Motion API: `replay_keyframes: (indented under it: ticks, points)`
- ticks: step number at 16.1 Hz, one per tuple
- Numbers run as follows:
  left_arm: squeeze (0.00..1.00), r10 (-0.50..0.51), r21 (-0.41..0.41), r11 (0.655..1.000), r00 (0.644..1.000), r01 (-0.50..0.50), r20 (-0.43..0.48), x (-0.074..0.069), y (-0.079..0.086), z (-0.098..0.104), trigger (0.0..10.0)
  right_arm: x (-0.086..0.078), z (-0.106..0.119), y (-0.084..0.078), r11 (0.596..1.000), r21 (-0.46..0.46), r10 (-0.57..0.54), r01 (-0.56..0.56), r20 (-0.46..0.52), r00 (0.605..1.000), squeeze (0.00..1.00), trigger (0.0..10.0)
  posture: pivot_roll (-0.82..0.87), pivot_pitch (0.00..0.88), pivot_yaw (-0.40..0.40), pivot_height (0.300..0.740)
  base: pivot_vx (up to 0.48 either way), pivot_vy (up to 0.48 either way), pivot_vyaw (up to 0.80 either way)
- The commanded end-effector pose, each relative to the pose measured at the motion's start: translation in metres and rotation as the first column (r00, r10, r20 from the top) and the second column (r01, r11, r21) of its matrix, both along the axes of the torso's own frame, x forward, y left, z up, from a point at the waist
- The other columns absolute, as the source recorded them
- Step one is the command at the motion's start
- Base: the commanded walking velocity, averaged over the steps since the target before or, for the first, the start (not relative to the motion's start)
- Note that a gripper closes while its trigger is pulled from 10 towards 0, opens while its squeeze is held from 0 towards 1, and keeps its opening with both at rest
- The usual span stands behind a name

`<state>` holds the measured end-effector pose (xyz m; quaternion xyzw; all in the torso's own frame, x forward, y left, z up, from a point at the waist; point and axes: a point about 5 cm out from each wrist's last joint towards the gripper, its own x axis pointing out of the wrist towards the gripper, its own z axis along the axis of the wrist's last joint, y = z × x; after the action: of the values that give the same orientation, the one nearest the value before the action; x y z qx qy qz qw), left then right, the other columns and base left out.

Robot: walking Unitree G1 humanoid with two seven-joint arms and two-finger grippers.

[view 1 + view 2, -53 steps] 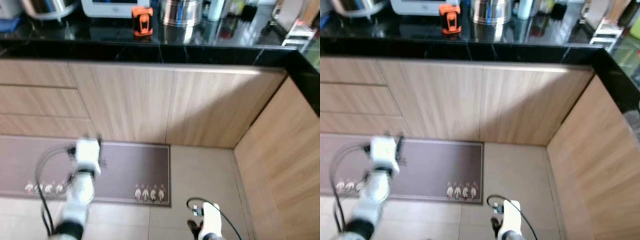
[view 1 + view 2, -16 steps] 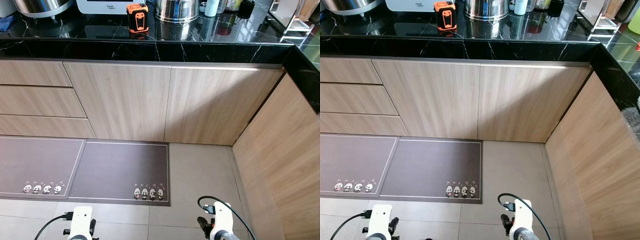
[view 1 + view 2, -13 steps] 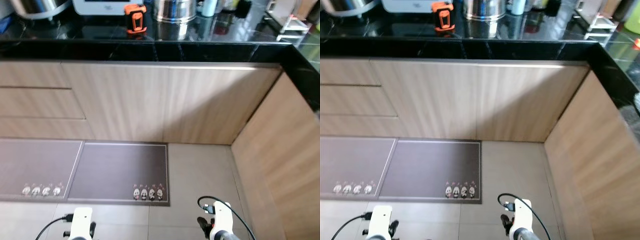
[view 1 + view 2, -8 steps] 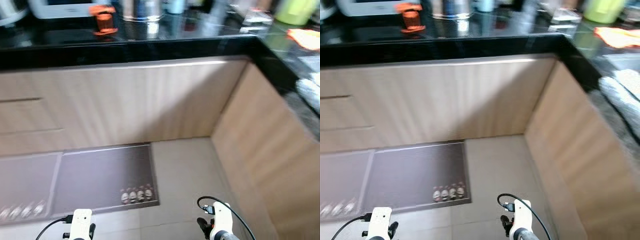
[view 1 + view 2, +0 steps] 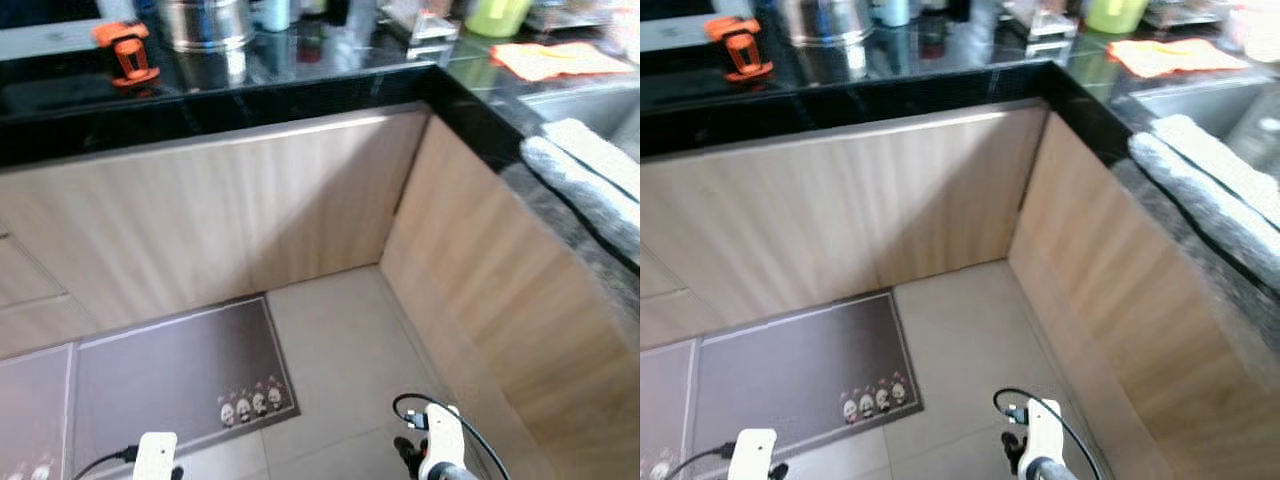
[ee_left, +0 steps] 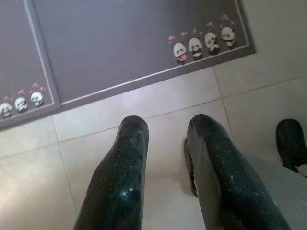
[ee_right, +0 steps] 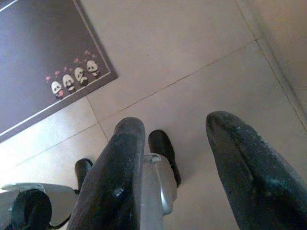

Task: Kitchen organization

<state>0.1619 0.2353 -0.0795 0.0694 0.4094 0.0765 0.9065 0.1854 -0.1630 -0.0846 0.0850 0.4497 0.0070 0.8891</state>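
**Mia:** Where are the kitchen things?

**Ben:** Up on the black table [image 5: 300,95]. It runs along the top and bends round a corner on the robot's right. There is a small orange thing [image 5: 128,47] near the left end. A shiny metal pot [image 5: 208,22] stands beside it, a bit to the right. Past the corner lies an orange cloth [image 5: 548,60], with a green cup [image 5: 494,14] near it. A grey rolled towel [image 5: 580,170] lies on the edge of the table further along on the right.

**Mia:** And under the table?

**Ben:** Light wood cupboard doors [image 5: 240,220] all along, and more wood on the right side. Then the floor [image 5: 340,340], made of pale tiles. A dark mat [image 5: 170,385] lies on it by the cupboards, with a row of little pandas [image 5: 248,405] along its near edge.

**Mia:** What are the arms doing?

**Ben:** Both hang low, well away from the table. The left pincer [image 6: 165,132] points down at the tiles just near the mat. Its two black fingers are apart and hold nothing. The right pincer [image 7: 177,129] also points at the floor tiles. Its fingers are spread wide, and it holds nothing too. The robot's dark feet show below it.
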Motion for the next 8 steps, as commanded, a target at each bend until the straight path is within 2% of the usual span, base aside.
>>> replay_keyframes:
  ticks: [1,5,8]
  points:
    - [0.0,0.006,-0.003,1.0,0.999,-0.006,-0.039,-0.0084,0.0024,-0.0037,10.0,-0.0044,-0.0023,0.0013,1.0,-0.006,-0.002,0.002,-0.016,1.0,0.0,10.0,0.02,0.07,-0.022,0.74,0.0,0.0,-0.79]
    - [0.0,-0.013,-0.007,1.0,0.999,0.013,-0.038,-0.0039,-0.004,-0.0037,10.0,-0.0051,-0.0028,0.003,1.0,-0.007,-0.003,0.003,-0.017,1.0,0.0,10.0,0.02,0.05,-0.019,0.74,0.0,0.0,-0.77]
    - [0.0,0.018,-0.008,1.0,0.999,-0.019,-0.031,-0.0013,-0.0017,-0.0023,10.0,0.003,0.0016,0.0043,1.0,-0.003,0.013,-0.013,0.019,1.0,0.0,10.0,0.02,0.038,-0.026,0.74,0.0,0.0,-0.77]
